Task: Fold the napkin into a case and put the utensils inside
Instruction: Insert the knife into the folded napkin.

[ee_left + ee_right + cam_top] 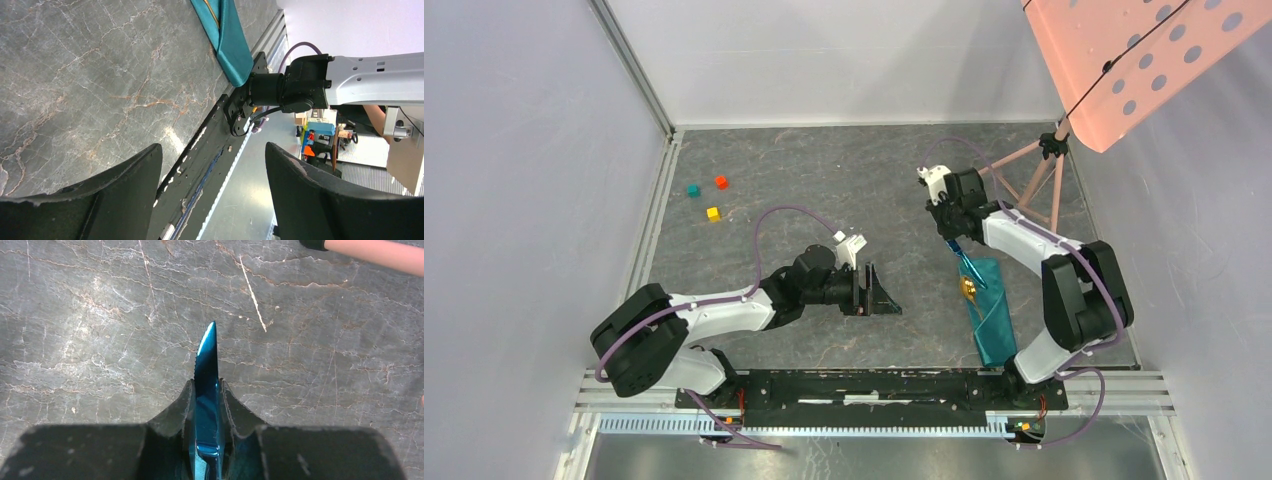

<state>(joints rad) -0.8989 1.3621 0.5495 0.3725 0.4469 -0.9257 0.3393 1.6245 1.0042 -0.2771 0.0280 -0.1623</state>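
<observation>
Between the right jaws sits the blue utensil [206,390], pinched on its two narrow edges. The jaws are closed on it, and its pointed, saw-edged tip sticks out just ahead of them over the bare desk [100,315]. From overhead, the rest of it runs back from the jaws toward the case [994,320], which lies just behind them along the right arm. The gold spoon [968,289] shows at the end of the case nearest the jaws. I cannot tell whether the utensil's far end is already inside that mouth.

The utensil looks thin, stiff and glossy, so it is probably light but slippery. Held this far toward one end, it may swivel between the pads if its free end catches on the fabric. A hold nearer its middle, across the flat faces, would likely steer it better.

The case is soft folded cloth with nothing holding its mouth open. It will probably bunch or slide if pushed rather than give way cleanly, so pressing it flat beside the opening should help.

The left jaws stand wide apart with nothing between them, well to the side of the case. From the left wrist, only the case's closed end shows, far ahead of them at the desk's edge.
</observation>
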